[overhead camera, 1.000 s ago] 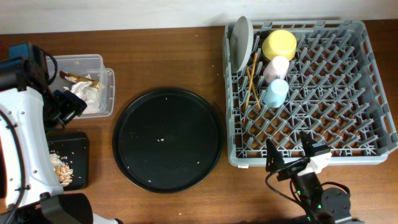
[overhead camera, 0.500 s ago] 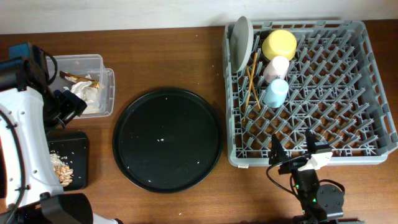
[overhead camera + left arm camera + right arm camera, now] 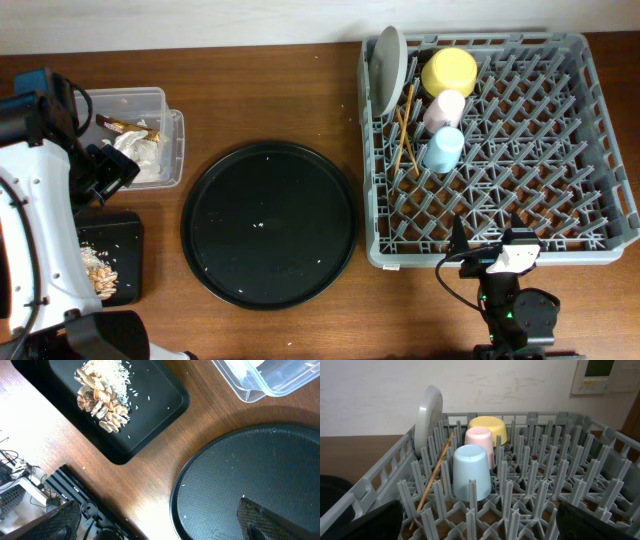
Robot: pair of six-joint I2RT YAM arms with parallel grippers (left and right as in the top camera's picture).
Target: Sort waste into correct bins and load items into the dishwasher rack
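Right gripper has slid a little to the right along the near wall of the dishwasher rack since the earlier overhead frame; nothing else on the desk has shifted. Its jaws stand spread and empty in the right wrist view, looking into the rack from just outside. Left gripper is likewise released and holds nothing, hanging over the desk between the shallow black tray and the round black tray.

Count in the rack, far left corner:
- one pale grey plate, on edge against the wall
- one yellow bowl
- one pink cup and one light blue cup, both upside down
- one pair of chopsticks, lying slantwise among the pegs beside the cups

Two bins at left: the clear box holds the one foil wrapper, and the shallow black tray holds the one heap of food scraps. The round tray carries only a few pale specks.

Judgement: the dishes are in the rack and the waste lies in the bins, but the job does not look finished, and the right arm is now still after a small shift. The next move seems to call for the left gripper to handle the bins.
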